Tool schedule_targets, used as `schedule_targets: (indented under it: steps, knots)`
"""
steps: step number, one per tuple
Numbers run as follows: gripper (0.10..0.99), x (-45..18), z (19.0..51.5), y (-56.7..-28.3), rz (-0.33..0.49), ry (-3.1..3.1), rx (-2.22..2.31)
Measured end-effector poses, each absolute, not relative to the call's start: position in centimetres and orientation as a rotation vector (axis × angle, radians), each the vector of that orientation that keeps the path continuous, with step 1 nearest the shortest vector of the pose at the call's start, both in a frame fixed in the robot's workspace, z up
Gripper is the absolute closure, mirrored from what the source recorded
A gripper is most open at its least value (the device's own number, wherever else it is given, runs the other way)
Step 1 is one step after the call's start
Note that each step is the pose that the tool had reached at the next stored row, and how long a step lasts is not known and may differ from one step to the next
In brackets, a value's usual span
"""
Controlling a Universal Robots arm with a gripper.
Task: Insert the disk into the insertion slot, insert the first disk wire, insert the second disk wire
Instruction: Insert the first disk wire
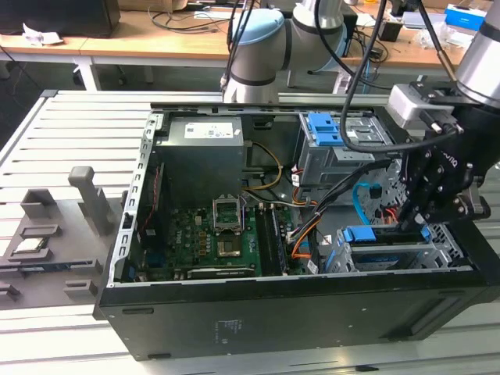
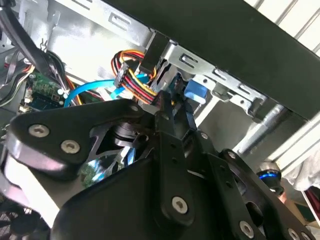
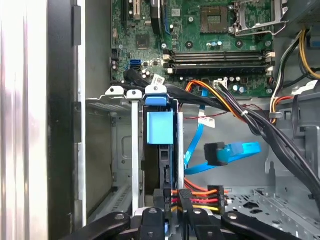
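disk (image 3: 160, 127) sits in the insertion slot (image 3: 135, 150), blue carrier flush between the cage rails; in the exterior view it's at the near end of the PC case (image 1: 273, 312), toward the exterior view's right (image 1: 366, 234). gripper (image 3: 175, 195) is down right at the disk's end, jaws narrow and clamped on the first disk wire (image 3: 200, 196) just behind its black plug. same grip in the second wrist view (image 2: 167, 107), orange/red/yellow strands (image 2: 137, 85) running out from between the fingers. can't tell if the plug is seated in the disk. second disk wire (image 3: 235, 150) hangs loose beside the slot, dark plug free, touching nothing on the disk. motherboard (image 3: 210, 30) lies beyond the cage.
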State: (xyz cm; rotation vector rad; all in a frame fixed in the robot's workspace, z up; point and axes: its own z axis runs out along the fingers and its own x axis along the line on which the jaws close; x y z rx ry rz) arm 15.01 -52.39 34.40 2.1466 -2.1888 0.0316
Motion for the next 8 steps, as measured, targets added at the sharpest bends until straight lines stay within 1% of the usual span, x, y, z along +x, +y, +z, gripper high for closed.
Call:
schedule_targets:
  steps: [3,4,6,8]
  knots:
    - [0.839,15.0,35.5,-52.1,0.032,-2.189,2.146]
    - [0.855,15.0,36.1,-52.0,0.033,-2.188,2.146]
    - [0.980,15.0,37.3,-51.8,0.033,-2.188,2.146]
    - [0.980,15.0,39.3,-51.6,0.034,-2.188,2.145]
